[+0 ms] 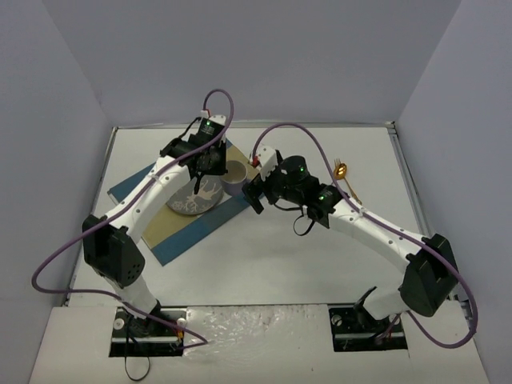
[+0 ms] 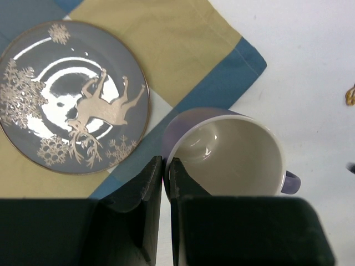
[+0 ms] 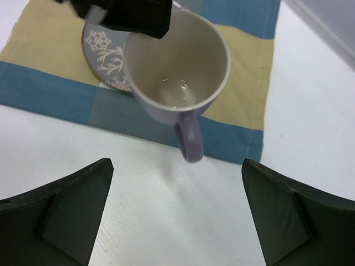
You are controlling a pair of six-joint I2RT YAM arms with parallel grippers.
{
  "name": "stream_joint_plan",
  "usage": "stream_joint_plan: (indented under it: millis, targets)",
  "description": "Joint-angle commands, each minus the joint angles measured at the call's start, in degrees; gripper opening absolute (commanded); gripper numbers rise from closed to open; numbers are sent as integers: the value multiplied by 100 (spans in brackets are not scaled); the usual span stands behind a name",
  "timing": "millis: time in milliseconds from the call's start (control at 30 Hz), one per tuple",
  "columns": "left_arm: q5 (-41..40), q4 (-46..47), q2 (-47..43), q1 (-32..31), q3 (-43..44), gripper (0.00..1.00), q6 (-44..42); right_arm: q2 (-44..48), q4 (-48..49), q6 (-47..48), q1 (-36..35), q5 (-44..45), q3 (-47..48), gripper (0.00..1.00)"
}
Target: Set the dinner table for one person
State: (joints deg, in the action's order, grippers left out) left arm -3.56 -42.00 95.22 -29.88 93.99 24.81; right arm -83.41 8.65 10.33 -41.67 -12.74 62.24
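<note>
Left wrist view: left gripper (image 2: pixel 165 180) pinching mug (image 2: pixel 227 155) rim, wall between fingers. Mug over placemat (image 2: pixel 183 50) corner, just beside plate (image 2: pixel 72 94), mid-far on dinner table (image 2: pixel 310 66). Right gripper (image 3: pixel 176 166) spread wide, apart from mug; mug handle (image 3: pixel 189 141) points toward it. Left arm nearer.

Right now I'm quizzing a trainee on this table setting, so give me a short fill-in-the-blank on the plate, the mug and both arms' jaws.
The plate lies on the blue-and-tan ___.
The mug is purple outside and ___ inside.
The left gripper has its jaws shut on the mug's ___.
The right gripper has its jaws ___.
Missing words: placemat; white; rim; open.
</note>
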Motion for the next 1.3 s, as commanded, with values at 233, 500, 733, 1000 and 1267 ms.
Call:
stream_joint_plan:
  millis: [233,500,733,1000,1267]
  targets:
    - [-97,538,842,943,1924,0,-228,1862,-14,-237,36,625,-248,100]
    - [-70,443,2262,1335,3797,0,-425,2180,-13,-461,54,821,-590,100]
    - [122,479,3165,1604,4852,0,-271,2129,-5,-643,71,784,-711,100]
    - [262,930,3436,1760,4854,0,-231,2083,8,-831,74,776,-860,100]
    - [387,1281,3690,1899,4751,0,-26,1957,26,-985,80,764,-977,100]
